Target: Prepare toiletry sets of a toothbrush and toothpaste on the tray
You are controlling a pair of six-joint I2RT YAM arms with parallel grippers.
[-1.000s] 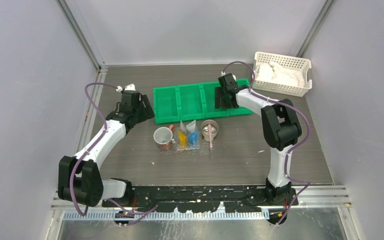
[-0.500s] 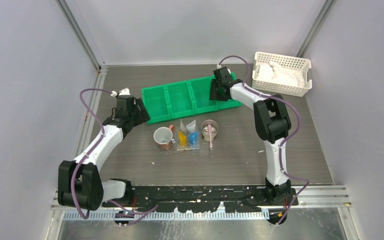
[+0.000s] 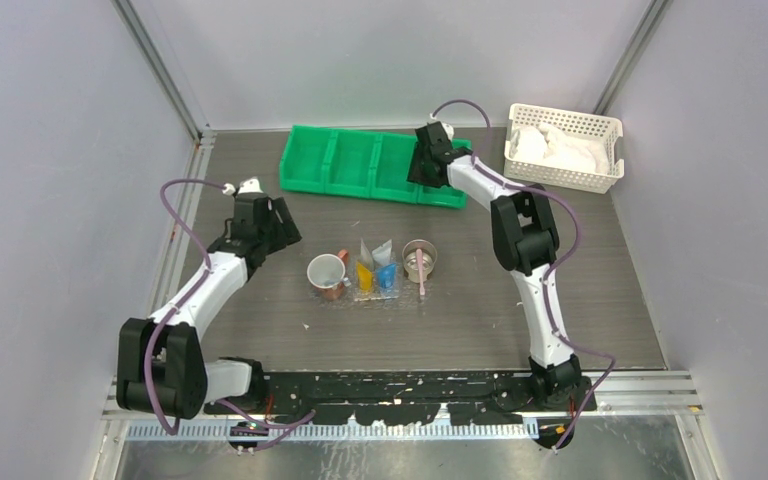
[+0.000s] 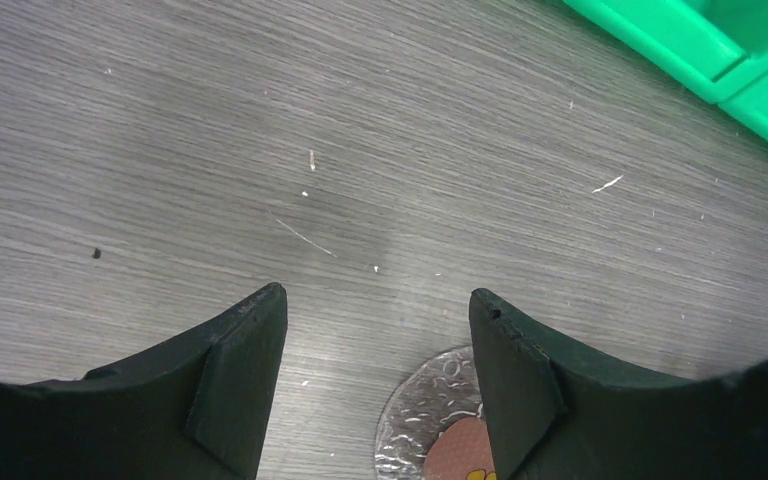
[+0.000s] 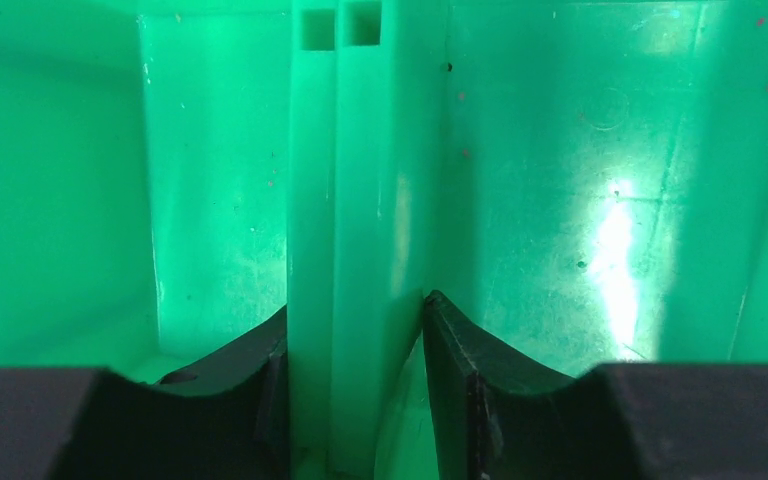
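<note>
Pinches the double divider wall of the green bin point(image 3: 350, 165) between the fingers of the right gripper point(image 5: 355, 325), jaws closed hard against that rib. Holds the left gripper point(image 4: 375, 300) spread wide over the grey wood-grain table point(image 4: 260, 150), gripping nothing.

Risks twisting or tipping the bin if hauled by one rib near its right end: light, rigid moulded plastic with smooth glossy walls, little for the flat black pads to bite on. Risks a slip off the rib for the same reason. Risks knocking the bin's right end into the white lattice basket point(image 3: 563, 148) close beside it.

Leaves the sets at mid-table, well apart from the right gripper but close to the left. Finds the tray point(image 3: 400, 297), thin, clear and crinkly, under the toothpaste point(image 3: 364, 274): soft flat tubes, yellow-orange and blue, with a pale one behind. Places these between a copper mug point(image 3: 327, 273) and a grey cup point(image 3: 420, 256). Shows the toothbrush point(image 3: 422, 280), a thin pale pink stick, seemingly leaning out of the grey cup; too small to settle.
</note>
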